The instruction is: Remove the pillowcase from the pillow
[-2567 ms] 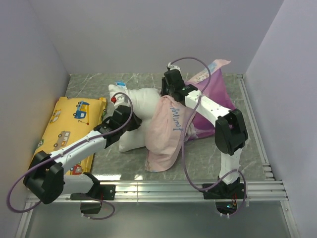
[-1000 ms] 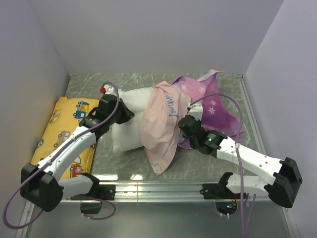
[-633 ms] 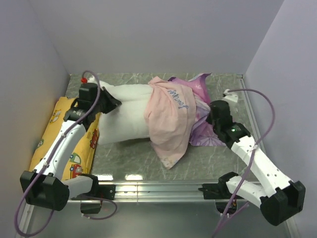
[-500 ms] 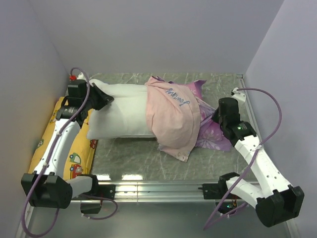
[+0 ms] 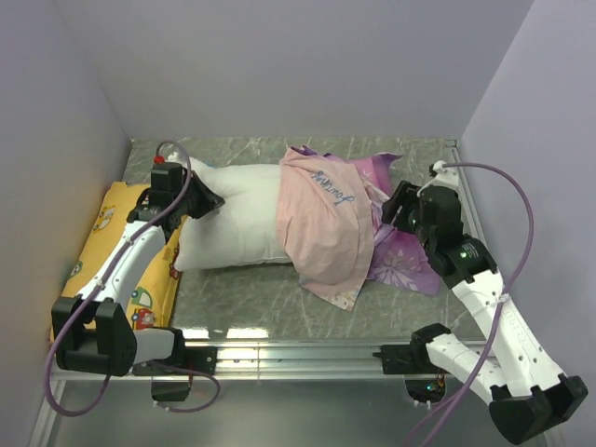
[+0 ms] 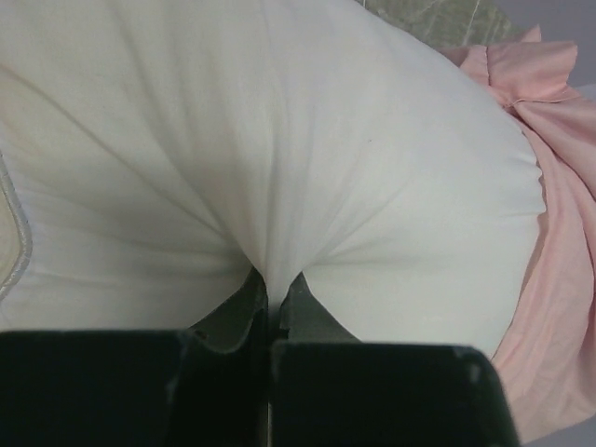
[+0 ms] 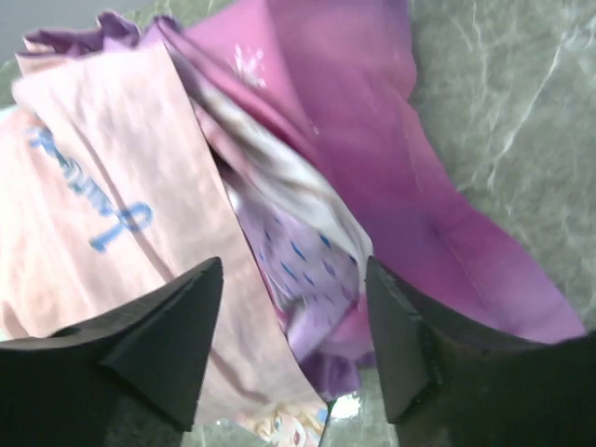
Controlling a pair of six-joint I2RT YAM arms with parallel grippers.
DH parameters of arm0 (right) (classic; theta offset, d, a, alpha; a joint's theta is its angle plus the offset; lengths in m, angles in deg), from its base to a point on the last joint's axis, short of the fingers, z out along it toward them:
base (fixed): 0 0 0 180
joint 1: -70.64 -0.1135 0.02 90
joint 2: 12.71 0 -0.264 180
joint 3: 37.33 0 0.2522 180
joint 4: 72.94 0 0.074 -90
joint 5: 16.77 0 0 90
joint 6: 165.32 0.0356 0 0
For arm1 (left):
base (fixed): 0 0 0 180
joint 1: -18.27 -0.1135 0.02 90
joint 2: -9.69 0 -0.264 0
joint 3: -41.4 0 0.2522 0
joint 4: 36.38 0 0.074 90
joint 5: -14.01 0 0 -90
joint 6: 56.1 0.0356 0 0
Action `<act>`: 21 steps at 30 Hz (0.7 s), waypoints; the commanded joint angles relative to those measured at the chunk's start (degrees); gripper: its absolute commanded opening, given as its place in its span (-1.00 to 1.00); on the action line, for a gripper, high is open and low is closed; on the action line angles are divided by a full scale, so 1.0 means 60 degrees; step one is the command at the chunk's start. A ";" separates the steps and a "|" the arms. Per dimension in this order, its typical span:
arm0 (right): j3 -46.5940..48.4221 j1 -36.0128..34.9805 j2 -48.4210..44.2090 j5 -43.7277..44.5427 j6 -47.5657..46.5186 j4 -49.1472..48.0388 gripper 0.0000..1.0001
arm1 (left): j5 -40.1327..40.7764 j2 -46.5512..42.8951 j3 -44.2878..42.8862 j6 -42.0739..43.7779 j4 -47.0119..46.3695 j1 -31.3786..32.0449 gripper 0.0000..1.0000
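The white pillow [image 5: 237, 219] lies across the table's middle, its right end under the pillowcase [image 5: 326, 223], which is turned pale pink side out with purple printed folds [image 5: 402, 265] spread to the right. My left gripper [image 5: 197, 202] is shut on the pillow's left end; in the left wrist view the white cloth [image 6: 279, 177] is pinched between the jaws. My right gripper [image 5: 396, 212] is open over the purple folds, holding nothing; its view shows pink and purple fabric [image 7: 307, 261] between the spread fingers [image 7: 177, 326].
A yellow cushion [image 5: 102, 251] printed with vehicles lies at the left under my left arm. Grey walls close in on the left, back and right. A metal rail [image 5: 307, 349] runs along the near edge.
My left gripper has pulled the pillow leftward, baring more white, then eased back a little to the right. My right gripper has let go of the pillowcase and stands open over it.
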 commanded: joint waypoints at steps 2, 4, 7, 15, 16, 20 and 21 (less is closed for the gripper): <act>0.1220 -0.0023 0.1212 -0.0034 -0.0469 -0.0593 0.52 | 0.0167 -0.0494 0.0731 -0.0100 -0.1157 0.0260 -0.99; 0.1937 -0.0022 0.2368 -0.0064 -0.0630 -0.0566 0.56 | 0.0124 -0.0538 0.1052 -0.0203 -0.1303 0.0260 -0.99; 0.2785 -0.0008 0.3892 -0.0282 -0.0922 -0.0652 0.60 | 0.0036 -0.0553 0.1229 -0.0247 -0.1391 0.0260 -0.99; 0.5132 0.0255 0.6866 -0.0035 -0.0719 -0.0184 0.61 | -0.0009 -0.0611 0.1303 -0.0203 -0.1333 0.0290 -0.99; 0.5321 0.0314 0.6971 -0.0107 -0.0661 -0.0184 0.54 | 0.0035 -0.0641 0.1318 -0.0174 -0.1304 0.0290 -0.99; 0.5601 0.0781 0.7191 0.0199 -0.0675 0.0006 -0.52 | 0.0138 -0.0802 0.1259 -0.0159 -0.1172 0.0290 -0.99; 0.5616 0.1015 0.7162 0.0243 -0.0602 0.0166 -0.97 | 0.0153 -0.0903 0.1245 -0.0188 -0.1128 0.0290 -0.99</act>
